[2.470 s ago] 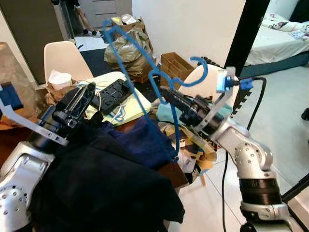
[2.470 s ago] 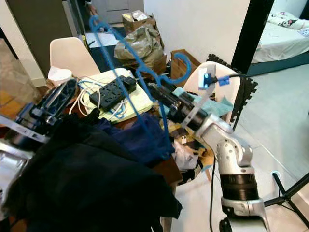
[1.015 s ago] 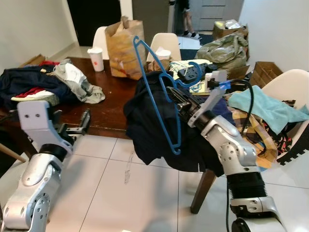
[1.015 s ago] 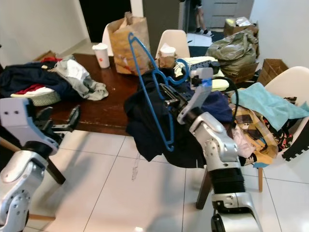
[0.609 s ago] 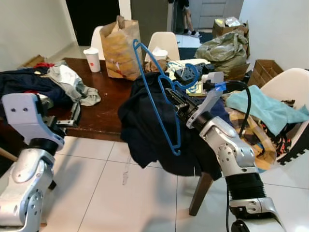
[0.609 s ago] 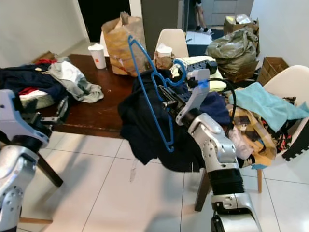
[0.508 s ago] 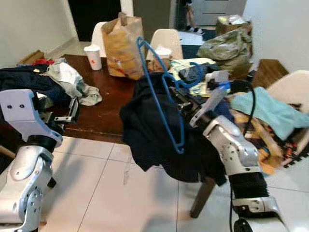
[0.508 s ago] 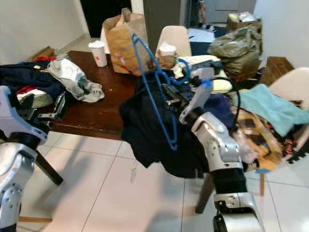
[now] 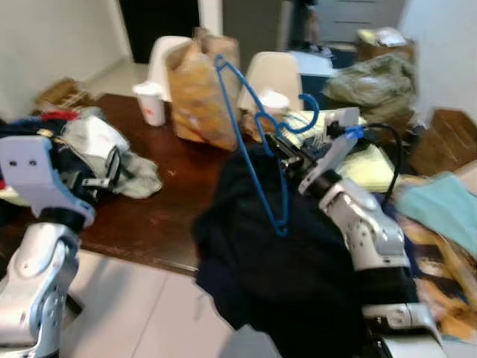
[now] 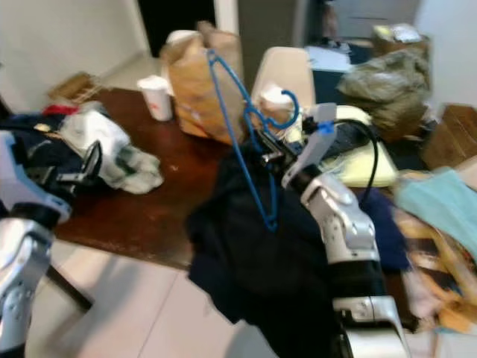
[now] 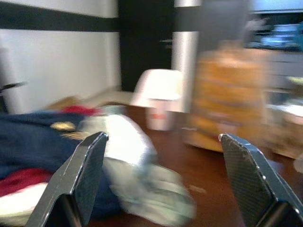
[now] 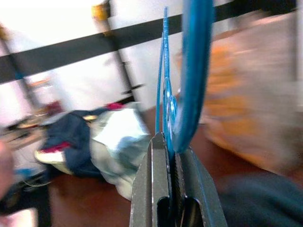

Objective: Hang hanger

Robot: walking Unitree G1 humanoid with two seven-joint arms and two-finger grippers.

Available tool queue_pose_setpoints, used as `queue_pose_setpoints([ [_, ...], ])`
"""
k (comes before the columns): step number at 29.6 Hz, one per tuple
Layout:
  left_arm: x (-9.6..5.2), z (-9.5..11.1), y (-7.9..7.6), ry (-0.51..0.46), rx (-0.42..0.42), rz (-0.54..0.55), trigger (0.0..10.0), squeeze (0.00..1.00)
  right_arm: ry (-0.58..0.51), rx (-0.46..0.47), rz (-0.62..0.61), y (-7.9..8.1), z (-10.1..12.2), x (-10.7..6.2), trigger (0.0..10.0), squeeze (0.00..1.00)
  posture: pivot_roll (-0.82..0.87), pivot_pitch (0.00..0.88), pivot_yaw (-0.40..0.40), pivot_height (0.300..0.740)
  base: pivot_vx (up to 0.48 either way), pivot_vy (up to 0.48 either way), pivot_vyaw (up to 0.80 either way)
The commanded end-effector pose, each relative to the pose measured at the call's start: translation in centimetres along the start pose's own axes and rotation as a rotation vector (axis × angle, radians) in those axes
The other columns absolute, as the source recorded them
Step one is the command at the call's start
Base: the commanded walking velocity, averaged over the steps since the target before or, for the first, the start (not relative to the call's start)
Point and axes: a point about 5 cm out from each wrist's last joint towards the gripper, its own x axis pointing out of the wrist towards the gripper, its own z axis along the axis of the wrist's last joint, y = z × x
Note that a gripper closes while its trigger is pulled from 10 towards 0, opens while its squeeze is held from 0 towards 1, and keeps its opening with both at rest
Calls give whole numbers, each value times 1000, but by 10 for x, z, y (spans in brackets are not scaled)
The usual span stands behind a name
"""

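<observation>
Camera has swung closer to bench (image 9: 160, 212); frames blurred. My right hand (image 9: 277, 148) pinches blue hanger (image 9: 250, 134), raised over dark garment (image 9: 298, 261) at bench's near edge. Left hand (image 11: 161, 182) spread wide, empty. No rail seen yet; hanging not begun.

One blue hanger (image 9: 257, 138) sits pinched in the right gripper (image 9: 277, 148); one brown paper bag (image 9: 200, 93) and two white cups (image 9: 151, 102) stand beyond its jaws. Two white chairs (image 9: 274, 73) are behind the one wooden table (image 9: 153, 216).
</observation>
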Motion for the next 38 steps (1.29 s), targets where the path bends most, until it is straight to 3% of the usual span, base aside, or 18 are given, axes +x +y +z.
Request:
queue_pose_setpoints([
  [1,0,-2,-1,10,-1,14,10000,0,0,-11,-15,-5,1,-4,10000,0,-3,49,0,740,375,0,781],
  [10,-1,-8,1,47,-43,76,10000,0,-17,-7,-27,-8,4,-5,10000,0,-1,52,-3,740,0,0,781],
  [15,0,-9,2,55,-45,83,10000,0,-25,-2,-55,-10,5,-4,10000,0,0,51,-2,740,0,0,0],
  [25,3,-10,0,70,-28,65,10000,0,-19,-7,-94,-14,4,-3,10000,0,-4,49,3,740,0,480,0],
  [35,5,-10,-3,68,-33,54,10000,0,-21,-4,-102,-17,6,-3,10000,0,-4,43,2,740,0,480,-800],
  [38,6,-9,-4,66,-34,50,10000,0,-22,-6,-103,-17,6,-3,10000,0,-4,42,1,740,0,480,0],
])
